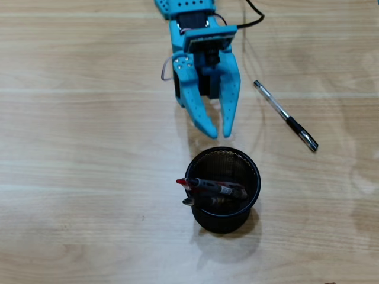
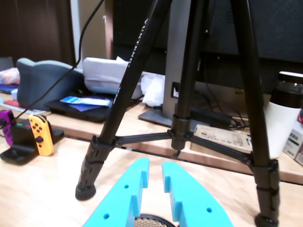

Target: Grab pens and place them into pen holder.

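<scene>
A black mesh pen holder (image 1: pixel 224 188) stands on the wooden table and holds two pens (image 1: pixel 213 190), one with a red cap, lying across its mouth. My blue gripper (image 1: pixel 218 131) hovers just behind the holder, its fingers a little apart with nothing between them. A clear pen with a black grip (image 1: pixel 285 116) lies on the table to the right of the gripper in the overhead view. In the wrist view the gripper (image 2: pixel 155 163) points out over the holder's rim (image 2: pixel 150 220).
A black tripod (image 2: pixel 182 118) stands on the table ahead of the gripper in the wrist view. A game controller dock (image 2: pixel 28 137) sits at the left. A black cable (image 1: pixel 251 18) runs by the arm.
</scene>
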`<state>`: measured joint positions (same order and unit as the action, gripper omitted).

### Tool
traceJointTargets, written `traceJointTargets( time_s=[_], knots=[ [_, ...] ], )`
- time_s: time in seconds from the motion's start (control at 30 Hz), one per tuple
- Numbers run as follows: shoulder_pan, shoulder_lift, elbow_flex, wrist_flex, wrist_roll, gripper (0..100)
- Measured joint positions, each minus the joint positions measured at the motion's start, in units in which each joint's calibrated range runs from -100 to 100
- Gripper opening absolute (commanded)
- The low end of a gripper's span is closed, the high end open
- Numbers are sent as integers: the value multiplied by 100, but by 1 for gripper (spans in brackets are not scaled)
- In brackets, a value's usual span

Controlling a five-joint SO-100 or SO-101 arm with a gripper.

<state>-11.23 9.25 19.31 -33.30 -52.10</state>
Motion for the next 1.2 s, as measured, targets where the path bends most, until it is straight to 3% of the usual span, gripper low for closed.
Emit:
traceJointTargets(
  time_s=[0.33, 0.67, 0.87, 1.2],
  knots=[
    [-126, -1510, 1580, 78, 571, 3],
    [-776, -3147, 1793, 2967, 1423, 3],
    [-1281, -3376, 1829, 3884, 1932, 3],
    [-2192, -3215, 1820, 5147, 2114, 3]
  ],
)
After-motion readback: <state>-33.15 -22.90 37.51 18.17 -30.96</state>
